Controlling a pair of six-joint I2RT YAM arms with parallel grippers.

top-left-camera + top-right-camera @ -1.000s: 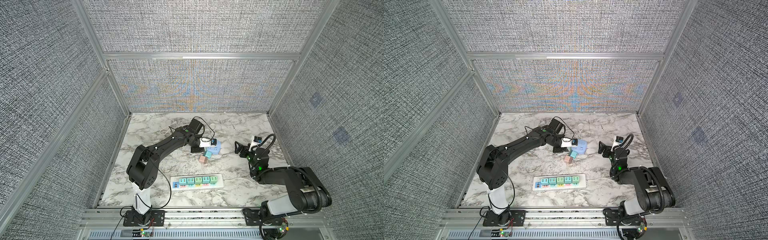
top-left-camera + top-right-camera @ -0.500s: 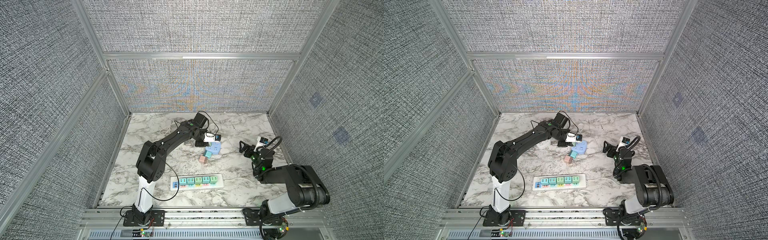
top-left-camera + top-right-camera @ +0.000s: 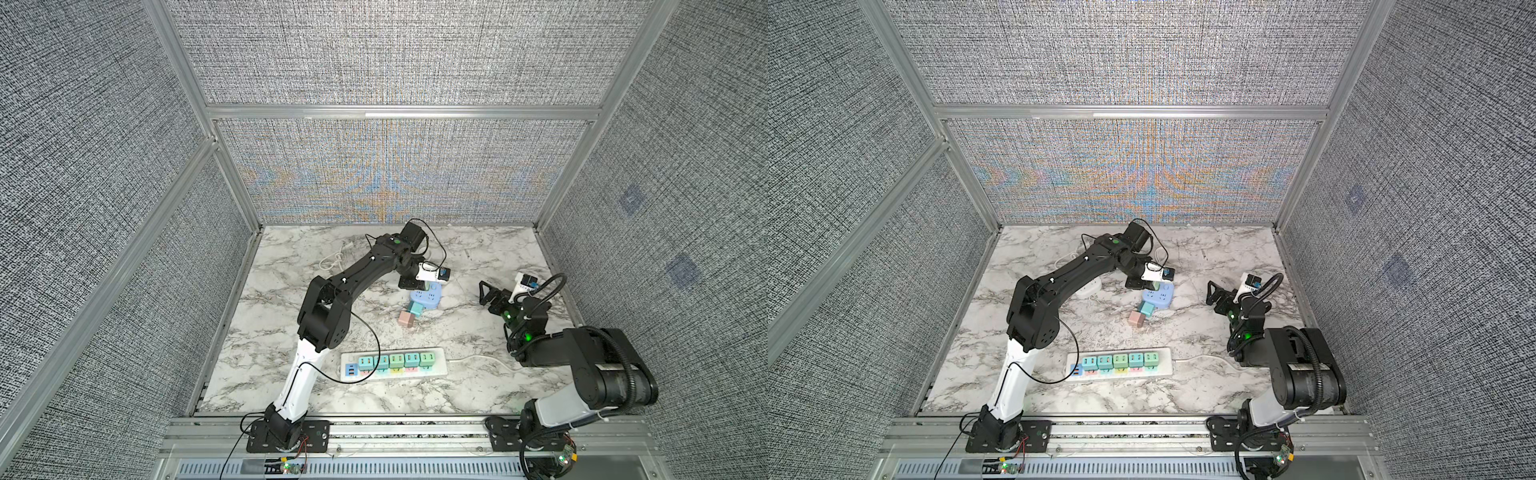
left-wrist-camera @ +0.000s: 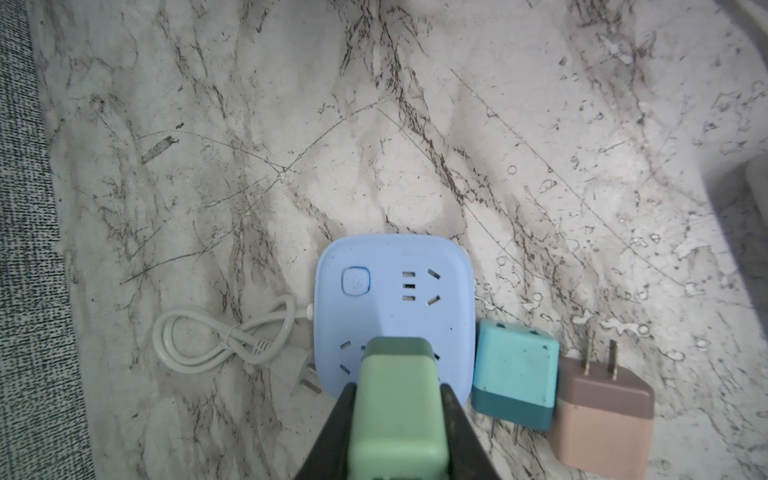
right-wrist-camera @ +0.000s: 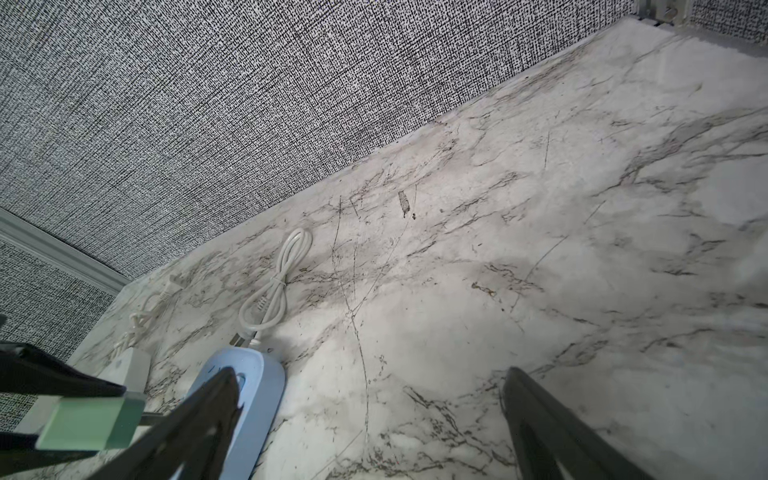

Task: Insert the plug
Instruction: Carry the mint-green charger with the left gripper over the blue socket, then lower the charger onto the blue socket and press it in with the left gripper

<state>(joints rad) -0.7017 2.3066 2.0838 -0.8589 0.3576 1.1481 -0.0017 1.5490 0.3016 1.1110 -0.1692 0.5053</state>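
My left gripper is shut on a light green plug, one black finger on each side of it. The plug hangs over the far edge of a blue square socket block on the marble table. In the right wrist view the green plug points at the blue socket block with its prongs showing between them. In both top views the left gripper sits at the far edge of the socket block. My right gripper stands open and empty to the right.
A teal plug and a pink plug lie beside the blue block. Its white cord is coiled on the other side. A white power strip with several plugs in it lies near the front edge. A white adapter sits behind.
The left arm's elbow has swung right, and its gripper has shifted slightly back and right with the green plug. The right gripper has drawn a little to the right, still open.
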